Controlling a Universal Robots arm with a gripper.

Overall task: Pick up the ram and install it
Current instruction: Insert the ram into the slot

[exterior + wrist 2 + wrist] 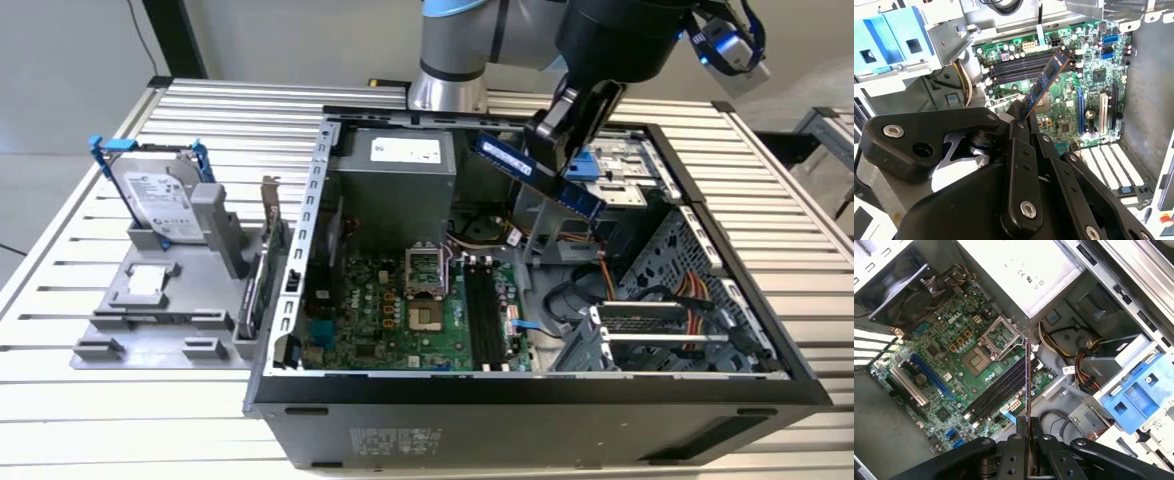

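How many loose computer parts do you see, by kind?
ram: 1, held in the gripper
hard drive: 1
card: 1
processor: 1
Total: 4

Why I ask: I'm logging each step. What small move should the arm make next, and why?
Probably a short, slow descent toward the slots, levelling the ram on the way. The pincer is shut on the ram and holds it tilted, well above the board inside the open case. The ram is clear of the slots and not yet seated.
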